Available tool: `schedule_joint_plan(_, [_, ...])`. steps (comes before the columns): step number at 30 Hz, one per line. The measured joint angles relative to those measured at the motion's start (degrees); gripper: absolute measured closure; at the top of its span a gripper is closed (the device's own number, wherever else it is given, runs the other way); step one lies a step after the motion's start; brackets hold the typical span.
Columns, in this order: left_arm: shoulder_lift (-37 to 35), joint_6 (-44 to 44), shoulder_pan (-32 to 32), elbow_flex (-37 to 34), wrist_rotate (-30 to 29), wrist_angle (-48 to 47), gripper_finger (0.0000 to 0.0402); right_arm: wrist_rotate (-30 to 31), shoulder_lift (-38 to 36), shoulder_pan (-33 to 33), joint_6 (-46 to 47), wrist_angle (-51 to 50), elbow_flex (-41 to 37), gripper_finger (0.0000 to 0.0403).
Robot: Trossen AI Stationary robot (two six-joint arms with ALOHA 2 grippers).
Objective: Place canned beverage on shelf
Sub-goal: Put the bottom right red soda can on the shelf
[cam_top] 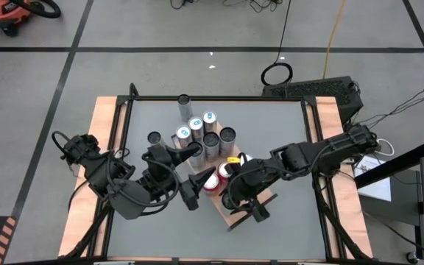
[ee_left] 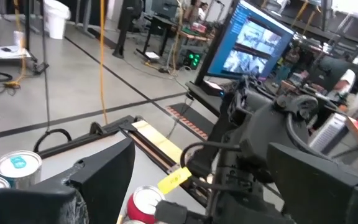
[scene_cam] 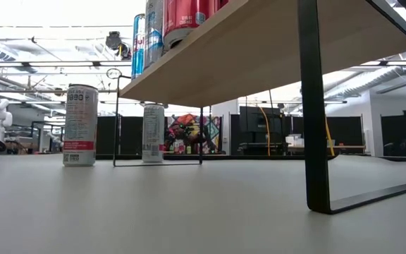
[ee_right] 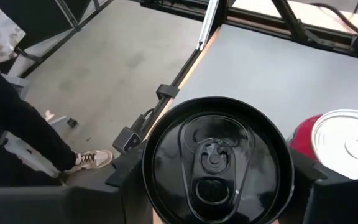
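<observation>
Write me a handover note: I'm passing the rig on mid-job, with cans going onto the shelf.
Left gripper: jaws open, empty, beside the shelf.
Right gripper: jaws closed on a black-topped can, over the shelf.
Done: red cans stand on the shelf.
Left: set this can down and release it. Two cans wait on the table.

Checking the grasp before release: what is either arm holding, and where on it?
The right gripper holds a black-topped can by its sides, below the rim, over the shelf. The left gripper holds nothing.
</observation>
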Motion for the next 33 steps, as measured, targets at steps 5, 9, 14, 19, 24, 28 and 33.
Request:
schedule_joint_plan(5, [0.0,-0.4,0.0,0.0,0.7,-1.1,0.0036,0.2,0.6,0.1,0.0,-1.5,0.0,0.0181])
schedule_joint_plan(9, [0.0,-0.4,0.0,0.0,1.0,-1.1,0.0036,0.3,1.2,0.6,-0.1,-1.3,0.0,0.0181])
schedule_joint_plan(14, [0.0,-0.4,0.0,0.0,1.0,-1.1,0.0036,1.7,1.3,1.1,-0.4,-1.9,0.0,0.0181])
schedule_joint_plan(19, [0.0,-0.4,0.0,0.0,1.0,-1.2,0.0036,3.0,1.3,1.0,-0.4,-1.9,0.0,0.0181])
schedule_joint_plan(24, [0.0,-0.4,0.0,0.0,1.0,-1.2,0.0036,3.0,1.6,1.1,-0.4,-1.9,0.0,0.0181])
schedule_joint_plan(28, [0.0,-0.4,0.0,0.0,1.0,-1.2,0.0036,2.9,1.7,1.3,-0.4,-2.1,0.0,0.0181])
schedule_joint_plan(33, [0.0,-0.3,0.0,0.0,1.0,-1.2,0.0036,3.1,1.7,1.4,-0.4,-2.2,0.0,0.0181])
